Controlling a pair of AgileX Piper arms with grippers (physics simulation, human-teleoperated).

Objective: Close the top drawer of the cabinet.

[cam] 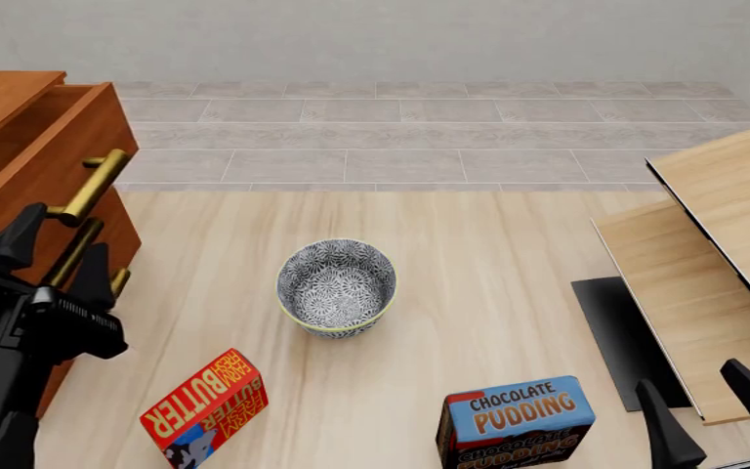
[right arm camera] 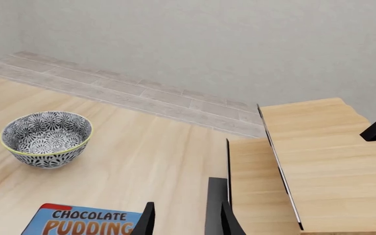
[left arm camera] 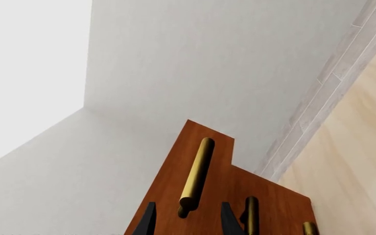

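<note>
Cabinet [cam: 11,147]: smooth reddish-brown wood, glossy brass bar handles [cam: 93,184]. Table [cam: 506,264]: pale matt wood. Bowl [cam: 336,287]: glazed, patterned ceramic.

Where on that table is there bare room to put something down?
Bare wood lies between the bowl and the pale panels, and behind the bowl up to the grey tiles. It is crowded near the butter box and pudding box.

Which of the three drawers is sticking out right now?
The top drawer: its front juts past the two lower drawers, and its brass handle sits right ahead of the left claw.
</note>
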